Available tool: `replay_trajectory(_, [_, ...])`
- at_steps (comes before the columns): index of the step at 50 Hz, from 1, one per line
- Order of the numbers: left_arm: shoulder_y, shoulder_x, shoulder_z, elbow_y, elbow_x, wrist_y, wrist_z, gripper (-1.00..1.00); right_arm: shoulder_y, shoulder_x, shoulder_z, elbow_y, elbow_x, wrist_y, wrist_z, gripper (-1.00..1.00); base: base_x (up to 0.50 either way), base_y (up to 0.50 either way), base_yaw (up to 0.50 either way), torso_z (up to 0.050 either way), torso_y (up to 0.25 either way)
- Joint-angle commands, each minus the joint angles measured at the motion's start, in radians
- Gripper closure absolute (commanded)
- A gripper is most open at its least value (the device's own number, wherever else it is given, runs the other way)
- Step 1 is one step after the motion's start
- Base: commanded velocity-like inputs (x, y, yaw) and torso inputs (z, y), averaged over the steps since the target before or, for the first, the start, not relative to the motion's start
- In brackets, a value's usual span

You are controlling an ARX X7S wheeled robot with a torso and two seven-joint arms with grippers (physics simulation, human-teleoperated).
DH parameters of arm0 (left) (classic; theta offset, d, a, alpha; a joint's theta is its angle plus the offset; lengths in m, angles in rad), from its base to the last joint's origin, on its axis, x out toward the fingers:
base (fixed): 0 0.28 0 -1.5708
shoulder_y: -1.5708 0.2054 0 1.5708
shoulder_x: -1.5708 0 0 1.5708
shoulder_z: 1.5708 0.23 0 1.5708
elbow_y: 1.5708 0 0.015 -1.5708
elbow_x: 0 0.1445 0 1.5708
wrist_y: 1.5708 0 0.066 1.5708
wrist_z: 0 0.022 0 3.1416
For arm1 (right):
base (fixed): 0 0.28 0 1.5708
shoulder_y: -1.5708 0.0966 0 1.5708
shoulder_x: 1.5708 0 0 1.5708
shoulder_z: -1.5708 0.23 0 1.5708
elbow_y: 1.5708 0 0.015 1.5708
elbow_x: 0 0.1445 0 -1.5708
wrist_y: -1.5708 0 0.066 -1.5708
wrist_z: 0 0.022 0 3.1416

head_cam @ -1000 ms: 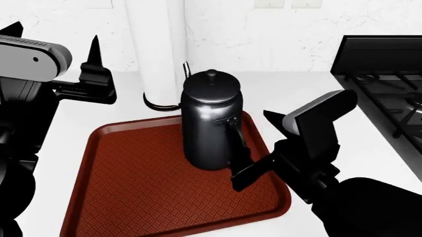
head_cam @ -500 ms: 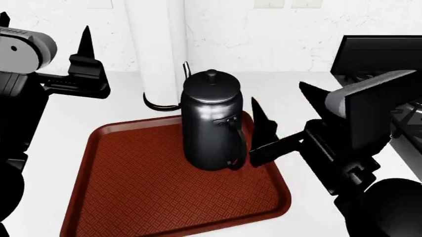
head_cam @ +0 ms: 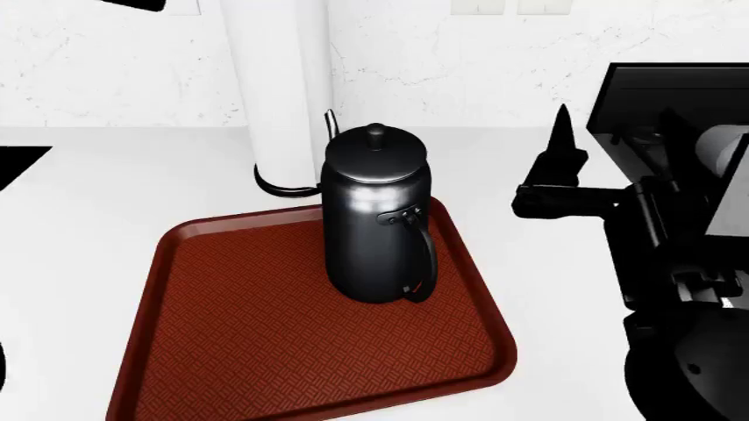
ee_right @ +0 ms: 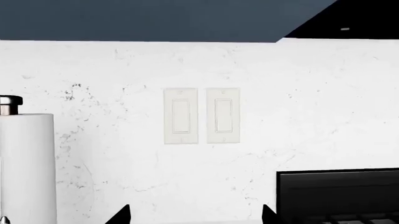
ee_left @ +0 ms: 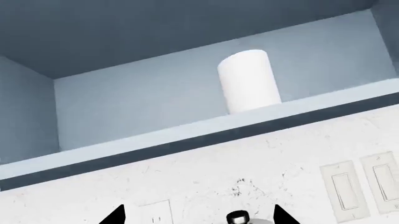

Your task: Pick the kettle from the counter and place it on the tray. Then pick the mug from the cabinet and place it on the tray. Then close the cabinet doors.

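I'm looking at a white kitchen counter (head_cam: 105,175) under a speckled white backsplash, with a black gas stovetop (head_cam: 655,96) at the far right. On the counter lies the dark red tray (head_cam: 234,333), and the glossy black kettle (head_cam: 374,224) stands upright on its far right part, handle toward me. Just behind the kettle rises a white paper towel roll (head_cam: 281,88) on a black base ring.

My right gripper (ee_right: 195,215) hangs above the counter to the right of the tray, holding nothing; its two fingertips stand apart. My left gripper (ee_left: 198,218) is raised, its fingertips likewise spread and bare. It faces the open cabinet (ee_left: 112,102), where the white mug (ee_left: 248,81) stands upright on the shelf. Two wall switches (ee_right: 201,115) sit on the backsplash below.
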Motion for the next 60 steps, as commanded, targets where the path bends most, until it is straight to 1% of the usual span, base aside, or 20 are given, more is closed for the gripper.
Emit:
replay_trajectory(1, [-0.314,-0.030,0.143,-0.216,-0.348,0.051,-0.330,-1.00,-0.028,-0.018,-0.025,0.021,-0.093,-0.043,0.001,-1.00,0.00,0.00,0.00,0.000,0.000])
replay_trajectory(6, [-0.374,-0.038,0.196,-0.252,-0.416,0.077,-0.390,-1.00,-0.002,-0.028,-0.042,0.033,-0.097,-0.038,-0.004,-1.00,0.00,0.00,0.00,0.000,0.000])
replay_trajectory(9, [-0.419,-0.031,0.211,-0.282,-0.435,0.093,-0.394,-1.00,0.005,-0.030,-0.051,0.034,-0.102,-0.038,-0.008,-1.00,0.00,0.00,0.00,0.000,0.000])
replay_trajectory(12, [-0.464,-0.004,0.212,-0.316,-0.411,0.104,-0.361,-1.00,-0.003,-0.033,-0.058,0.043,-0.118,-0.047,-0.010,-1.00,0.00,0.00,0.00,0.000,0.000])
replay_trajectory(14, [-0.479,0.027,0.211,-0.336,-0.351,0.106,-0.306,-1.00,-0.006,-0.037,-0.068,0.049,-0.128,-0.054,-0.018,-1.00,0.00,0.00,0.00,0.000,0.000])
replay_trajectory(18, [-0.503,0.086,0.237,-0.377,-0.168,0.126,-0.130,-1.00,-0.002,-0.044,-0.080,0.057,-0.133,-0.056,-0.024,-1.00,0.00,0.00,0.00,0.000,0.000])
replay_trajectory(22, [-0.541,0.116,0.275,-0.434,-0.035,0.175,-0.007,-1.00,-0.007,-0.040,-0.074,0.053,-0.128,-0.055,-0.019,-1.00,0.00,0.00,0.00,0.000,0.000])
replay_trajectory(26, [-0.599,0.139,0.302,-0.512,0.027,0.205,0.063,-1.00,-0.017,-0.034,-0.065,0.045,-0.123,-0.057,-0.013,-1.00,0.00,0.00,0.00,0.000,0.000])
replay_trajectory(31, [-0.657,0.161,0.378,-0.616,0.153,0.261,0.173,-1.00,-0.027,-0.032,-0.059,0.047,-0.123,-0.065,-0.013,-1.00,0.00,0.00,0.00,0.000,0.000])
replay_trajectory(38, [-0.709,0.197,0.444,-0.722,0.262,0.348,0.290,-1.00,-0.037,-0.034,-0.061,0.048,-0.130,-0.077,-0.018,-1.00,0.00,0.00,0.00,0.000,0.000])
replay_trajectory(42, [-0.734,0.227,0.484,-0.829,0.329,0.408,0.358,-1.00,-0.037,-0.031,-0.060,0.043,-0.125,-0.074,-0.015,-1.00,0.00,0.00,0.00,0.000,0.000])
replay_trajectory(45, [-0.748,0.249,0.497,-0.942,0.370,0.447,0.387,-1.00,-0.048,-0.031,-0.063,0.043,-0.130,-0.081,-0.017,-1.00,0.00,0.00,0.00,0.000,0.000])
replay_trajectory(49, [-0.788,0.273,0.477,-1.080,0.353,0.412,0.380,-1.00,-0.061,-0.029,-0.062,0.045,-0.136,-0.090,-0.021,-1.00,0.00,0.00,0.00,0.000,0.000])
replay_trajectory(53, [-0.838,0.281,0.495,-1.180,0.360,0.367,0.404,-1.00,-0.075,-0.027,-0.058,0.047,-0.141,-0.100,-0.023,-1.00,0.00,0.00,0.00,0.000,0.000])
replay_trajectory(56, [-0.851,0.281,0.489,-1.205,0.350,0.331,0.393,-1.00,-0.087,-0.028,-0.065,0.046,-0.154,-0.111,-0.029,-1.00,0.00,0.00,0.00,0.000,0.000])
replay_trajectory(60, [-0.863,0.279,0.487,-1.235,0.364,0.321,0.391,-1.00,-0.095,-0.027,-0.068,0.046,-0.156,-0.114,-0.032,-1.00,0.00,0.00,0.00,0.000,0.000])
